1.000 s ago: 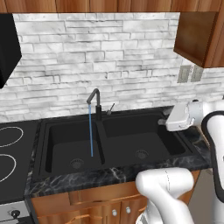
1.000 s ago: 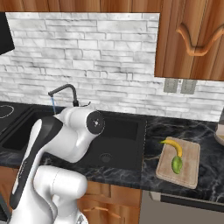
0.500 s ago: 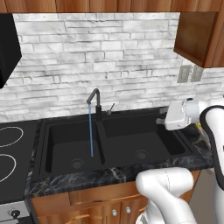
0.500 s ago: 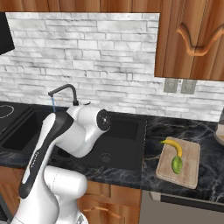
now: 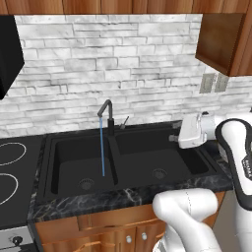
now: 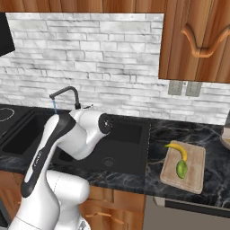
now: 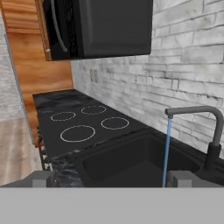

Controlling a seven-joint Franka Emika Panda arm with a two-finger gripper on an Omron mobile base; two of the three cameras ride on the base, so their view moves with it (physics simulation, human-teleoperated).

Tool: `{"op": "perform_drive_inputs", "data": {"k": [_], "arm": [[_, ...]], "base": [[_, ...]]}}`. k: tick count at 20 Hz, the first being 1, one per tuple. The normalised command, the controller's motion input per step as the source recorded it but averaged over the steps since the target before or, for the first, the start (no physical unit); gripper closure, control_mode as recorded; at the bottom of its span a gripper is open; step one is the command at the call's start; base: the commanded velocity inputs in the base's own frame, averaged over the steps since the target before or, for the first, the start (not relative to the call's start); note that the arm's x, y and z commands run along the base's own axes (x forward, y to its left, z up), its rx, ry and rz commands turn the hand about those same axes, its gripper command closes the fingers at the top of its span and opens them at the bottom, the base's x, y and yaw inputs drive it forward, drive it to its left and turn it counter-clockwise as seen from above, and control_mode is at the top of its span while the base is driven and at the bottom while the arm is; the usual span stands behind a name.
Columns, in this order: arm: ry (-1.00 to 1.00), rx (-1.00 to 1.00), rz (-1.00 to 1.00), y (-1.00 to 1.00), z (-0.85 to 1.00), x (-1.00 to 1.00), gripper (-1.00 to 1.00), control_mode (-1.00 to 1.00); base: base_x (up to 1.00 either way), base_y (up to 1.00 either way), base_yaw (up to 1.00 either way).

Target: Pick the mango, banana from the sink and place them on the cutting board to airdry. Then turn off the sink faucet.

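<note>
On the dark counter, the cutting board (image 6: 192, 174) holds banana (image 6: 178, 149) lying slantwise above mango (image 6: 181, 168); hand (image 7: 109, 178) spread wide.

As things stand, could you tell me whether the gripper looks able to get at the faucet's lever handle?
Probably yes: the gripper is open and holds nothing, over the sink's right basin, facing the sink faucet. Nothing stands between it and the lever handle behind the divider.

Bright, even rendered light with soft shadows, no glare or blur, sharp to the edges.
</note>
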Motion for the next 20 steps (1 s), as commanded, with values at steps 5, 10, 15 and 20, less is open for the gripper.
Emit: {"op": "perform_drive_inputs", "data": {"k": [5, 10, 15, 20], "arm": [[-0.05, 0.00, 0.00, 0.01, -0.02, 0.09, -1.00, -1.00], [-0.03, 0.00, 0.00, 0.00, -0.05, 0.14, -1.00, -1.00], [-0.03, 0.00, 0.00, 0.00, -0.02, 0.18, -1.00, -1.00], [-0.02, 0.00, 0.00, 0.00, 0.00, 0.20, -1.00, -1.00]], "base": [[0.00, 0.00, 0.00], [0.00, 0.00, 0.00], [0.00, 0.00, 0.00], [0.00, 0.00, 0.00]]}}
